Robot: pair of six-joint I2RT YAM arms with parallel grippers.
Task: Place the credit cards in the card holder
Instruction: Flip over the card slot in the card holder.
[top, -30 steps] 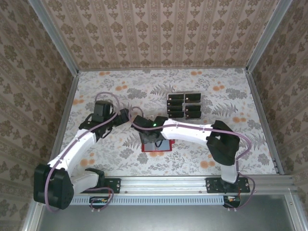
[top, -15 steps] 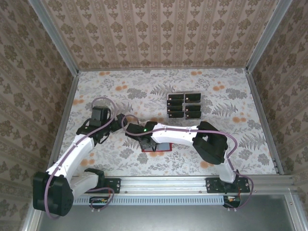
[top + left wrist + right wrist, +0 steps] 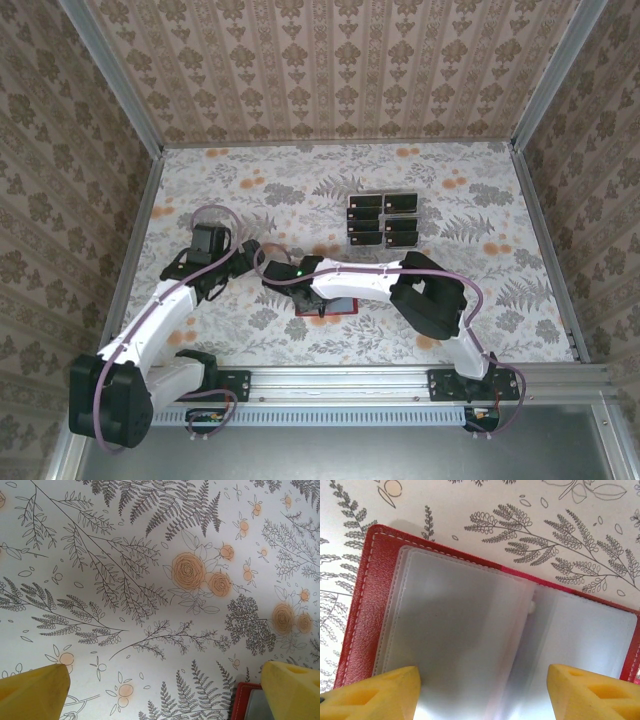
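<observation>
From where I stand there is one card holder (image 3: 341, 304) on the flowered table (image 3: 480, 190), a small red wallet lying open near the middle, a little toward the near edge, partly covered by the right arm. In the right wrist view, the card holder (image 3: 365, 605) is spread flat, showing a red stitched border and cloudy clear sleeves inside. The right gripper (image 3: 318, 309) hangs just over it. Its two yellow fingertips (image 3: 370, 697) stand well apart above the sleeves, with nothing gripped between them. I count about eight credit cards (image 3: 365, 220), small and black, laid in two columns of about four, farther back and slightly to the right, well apart from the wallet. The left gripper (image 3: 247, 253) sits just to the left of the wallet. Seen from its own wrist, the left gripper (image 3: 162, 692) has its jaws spread as wide as they go over bare fern-and-rose cloth and holds nothing. A red corner of the wallet (image 3: 245, 700) is just beside one of its fingertips (image 3: 292, 690).
</observation>
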